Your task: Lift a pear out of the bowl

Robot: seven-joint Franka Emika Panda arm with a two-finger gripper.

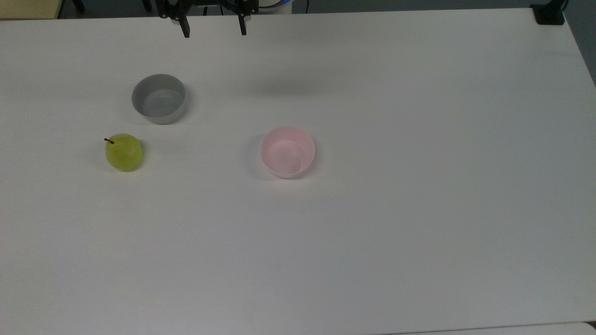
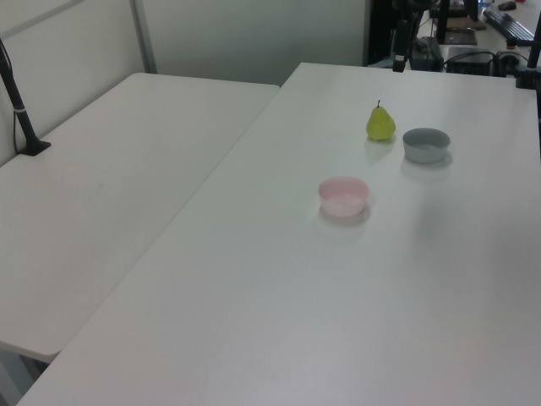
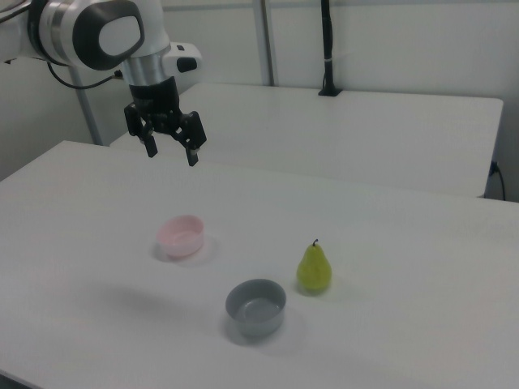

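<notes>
White table (image 1: pixel 419 232) with 3 small things on it & 1 robot arm above. The gripper (image 1: pixel 214 31) pokes in at the top edge of the top view, left of centre; in the right view it hangs high in the upper left of the frame (image 3: pixel 171 152), well above the table, fingers spread wide, holding nothing.

The pear (image 1: pixel 123 151), yellow-green w/ a short dark stem, stands upright on the bare table at the left of the top view, not in any bowl. It is also at upper right of the left view (image 2: pixel 380 123) & lower centre-right of the right view (image 3: pixel 314 268). Its long axis is vertical, stem up.

The pink bowl (image 1: pixel 287 151) sits mid-frame in the top view, empty, well apart from the pear. A grey bowl (image 1: pixel 159 98), also empty, sits near the pear, just up & right of it in the top view.

Key relation: in the top view the pear lies down & to the left of the gripper, w/ the grey bowl roughly between them. In my judgement, the arm would need to pass over or round the grey bowl, then descend from above.
</notes>
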